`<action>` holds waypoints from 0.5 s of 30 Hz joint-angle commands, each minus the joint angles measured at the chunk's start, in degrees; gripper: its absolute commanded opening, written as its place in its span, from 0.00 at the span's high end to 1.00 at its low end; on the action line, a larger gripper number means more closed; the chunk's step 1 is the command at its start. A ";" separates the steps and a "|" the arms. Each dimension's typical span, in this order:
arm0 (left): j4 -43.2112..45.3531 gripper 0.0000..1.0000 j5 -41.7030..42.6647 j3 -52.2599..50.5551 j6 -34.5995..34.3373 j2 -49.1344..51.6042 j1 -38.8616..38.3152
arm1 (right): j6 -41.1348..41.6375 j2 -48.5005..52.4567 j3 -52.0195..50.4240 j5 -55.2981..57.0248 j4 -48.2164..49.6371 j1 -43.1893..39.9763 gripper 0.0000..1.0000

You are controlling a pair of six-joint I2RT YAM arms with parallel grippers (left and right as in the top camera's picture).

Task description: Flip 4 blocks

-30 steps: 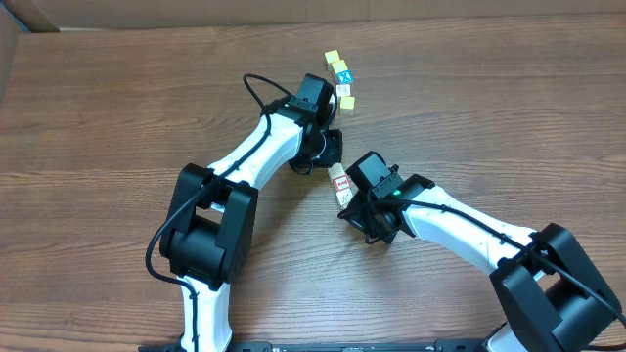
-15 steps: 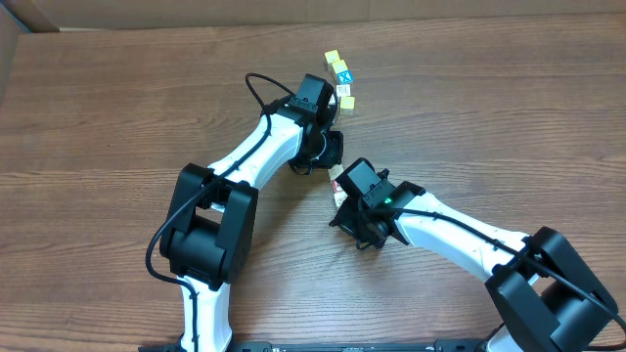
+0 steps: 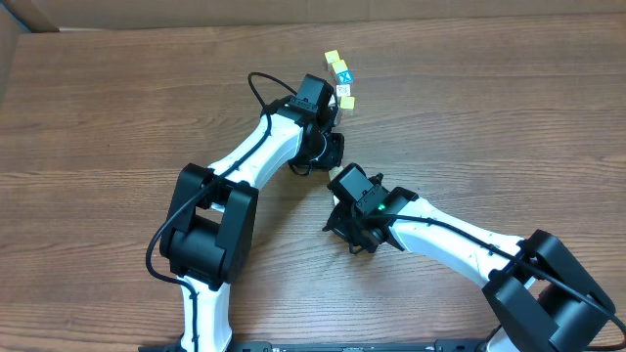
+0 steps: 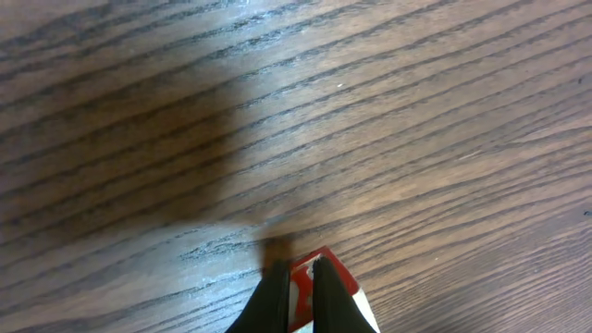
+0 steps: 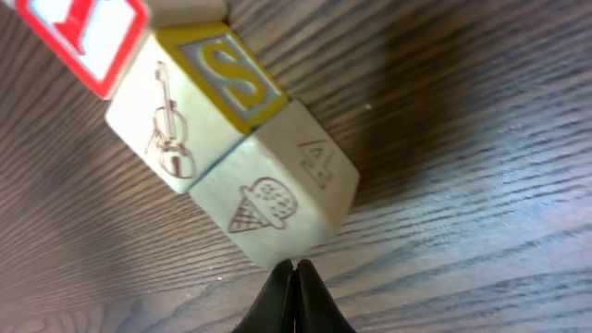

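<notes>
Three blocks lie in a row in the right wrist view: a cream block with an ice-cream cone, a block with a violin and a yellow-framed S, and a red-framed block at the top left corner. My right gripper is shut, its tips touching the lower corner of the ice-cream block. My left gripper is shut too, its tips resting against a red-framed block. From overhead the two grippers, left and right, meet mid-table and hide these blocks.
Farther back on the wooden table is a short line of small cubes: a yellow-topped one, a blue one, a cream one and another yellow one. Both white arms cross the table's near half.
My right gripper has slid left and slightly toward the front, covering the blocks seen from above, and its jaws have closed the last bit. The left arm has not moved.
</notes>
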 commanded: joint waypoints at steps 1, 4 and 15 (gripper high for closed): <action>0.92 0.96 1.25 0.20 1.66 -0.13 -0.46 | 0.24 -0.07 -0.44 -0.22 -0.66 0.55 0.96; 1.66 0.96 1.27 0.20 1.66 -0.13 -0.42 | 0.13 -1.03 -0.33 -0.13 -1.88 0.55 0.96; 2.27 0.96 1.27 0.20 1.66 -0.11 -0.44 | 1.90 -0.02 -0.52 4.44 -2.95 0.70 0.96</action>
